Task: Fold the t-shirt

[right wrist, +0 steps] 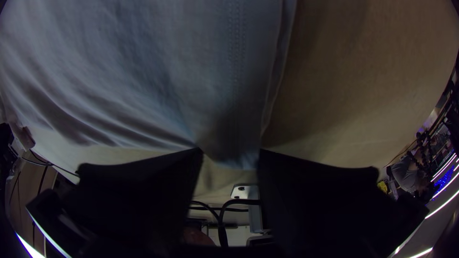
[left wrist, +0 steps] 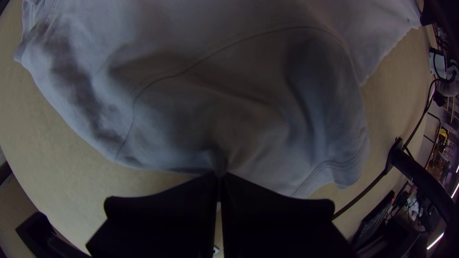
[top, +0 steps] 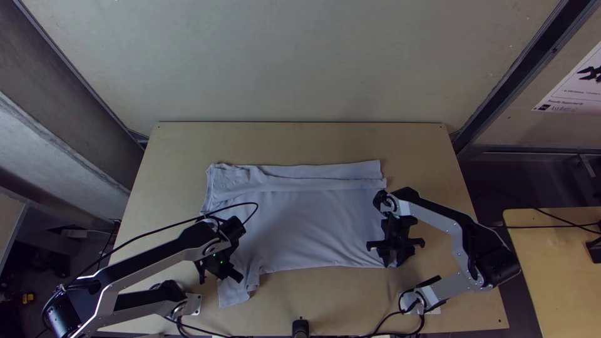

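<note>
The t-shirt [top: 313, 225] lies spread across the middle of the worktop [top: 300, 141], its long axis running left to right. Its bottom hem [right wrist: 236, 71] is at the right end; the sleeve [top: 233, 293] at the near left points toward the worktop's near edge. It is plain pale grey with a lavender tint, and a long strip along the far side is doubled over toward the middle. The main panel is mostly smooth, with small wrinkles at the far left corner. The left wrist view shows a curved shoulder seam [left wrist: 196, 69] and soft creases gathering at the fingers.

The left gripper [top: 228, 275] is closed on the sleeve's edge, pinching the cloth. The right gripper [top: 392, 260] is at the near right corner, its fingers [right wrist: 306, 191] apart, with the hemmed corner between them.
</note>
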{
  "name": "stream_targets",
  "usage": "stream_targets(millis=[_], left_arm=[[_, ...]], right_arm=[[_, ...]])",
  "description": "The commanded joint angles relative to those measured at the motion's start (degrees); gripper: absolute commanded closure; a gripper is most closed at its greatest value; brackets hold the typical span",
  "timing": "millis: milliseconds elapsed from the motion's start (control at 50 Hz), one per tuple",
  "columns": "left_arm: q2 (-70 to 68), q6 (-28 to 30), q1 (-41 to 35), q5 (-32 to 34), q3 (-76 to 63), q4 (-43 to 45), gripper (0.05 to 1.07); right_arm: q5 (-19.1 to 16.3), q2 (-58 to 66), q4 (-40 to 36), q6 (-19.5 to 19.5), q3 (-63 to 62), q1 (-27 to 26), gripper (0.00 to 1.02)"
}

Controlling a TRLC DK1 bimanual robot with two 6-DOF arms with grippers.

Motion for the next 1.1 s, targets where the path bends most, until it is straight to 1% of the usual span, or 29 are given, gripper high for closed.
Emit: stream_targets(millis=[0, 220, 420, 560, 760, 920, 1080], left_arm=[[-0.30, 0.60, 0.86, 0.59, -0.70, -0.18, 1.04], [-2.14, 3.06, 4.91, 0.59, 1.49, -1.58, 1.04], [-5.75, 8.86, 13.43, 0.68, 4.48, -4.48, 1.04], [-7.24, 12.20, 18.62, 0.68, 5.36, -5.98, 1.04], [-8.30, 15.01, 22.75, 0.59, 6.86, -7.12, 1.04], [-7.59, 16.77, 25.65, 0.59, 9.93, -7.03, 1.04], [-4.25, 19.32, 30.22, 0.59, 15.82, -7.03, 1.04]], right_arm=[[1.02, -2.44, 1.63, -0.61, -0.92, 0.24, 1.00], [1.20, -5.87, 0.31, -0.96, -0.05, -0.37, 1.00], [1.81, -8.33, -0.04, -0.96, 1.54, -3.27, 1.00], [3.66, -9.12, -0.04, -0.79, 3.73, -5.56, 1.00], [6.12, -9.38, 0.49, -1.67, 7.87, -10.04, 1.00], [6.12, -9.12, 0.49, -1.75, 11.38, -10.30, 1.00], [6.12, -7.36, 0.49, -1.40, 14.72, -9.95, 1.00]])
